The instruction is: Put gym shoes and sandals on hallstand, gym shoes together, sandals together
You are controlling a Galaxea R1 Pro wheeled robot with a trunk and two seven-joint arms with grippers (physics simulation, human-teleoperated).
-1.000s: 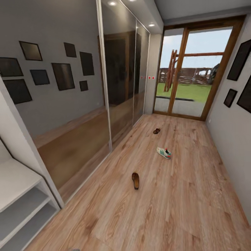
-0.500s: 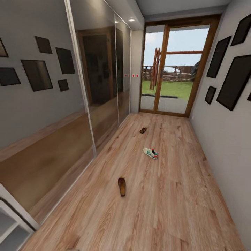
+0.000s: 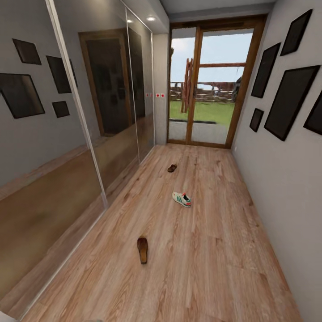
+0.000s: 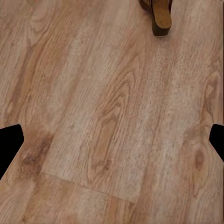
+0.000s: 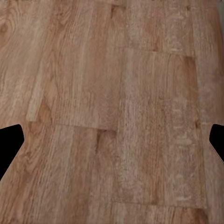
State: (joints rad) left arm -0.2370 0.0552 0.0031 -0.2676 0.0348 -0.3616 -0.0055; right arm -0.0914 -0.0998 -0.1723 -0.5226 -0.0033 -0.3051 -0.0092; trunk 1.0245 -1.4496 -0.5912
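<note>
Down the middle of the head view ran the wood floor (image 3: 214,268), with three bits of footwear strung out along it, well apart from each other. Nearest, a bit left of centre in the lower half, lay a brown sandal (image 3: 142,250), pointing roughly along the corridor. Further up, near the centre of the frame, sat one white gym shoe (image 3: 182,199) with green stripes, turned at an angle. Beyond that, closer to the glass door (image 3: 201,85), was the second sandal (image 3: 172,168), small and dark. I couldn't spot the other gym shoe anywhere, and the shoe rack wasn't something I could point to either.

The mirrored wardrobe (image 3: 67,147) took up the left side and dark picture frames (image 3: 288,103) hung on the right wall.

In the left wrist view the left gripper (image 4: 112,140) showed as two dark finger tips at opposite edges, spread wide with bare planks between them, so it was holding nothing. The end of the near sandal poked in at the top of that frame, which I'd guess is why that arm was aimed down there. The right gripper (image 5: 112,140) looked the same: fingers wide apart over bare floor, nothing held.

My read: nothing was on the rack yet, and the near sandal was the obvious first grab, probably with the left arm.
</note>
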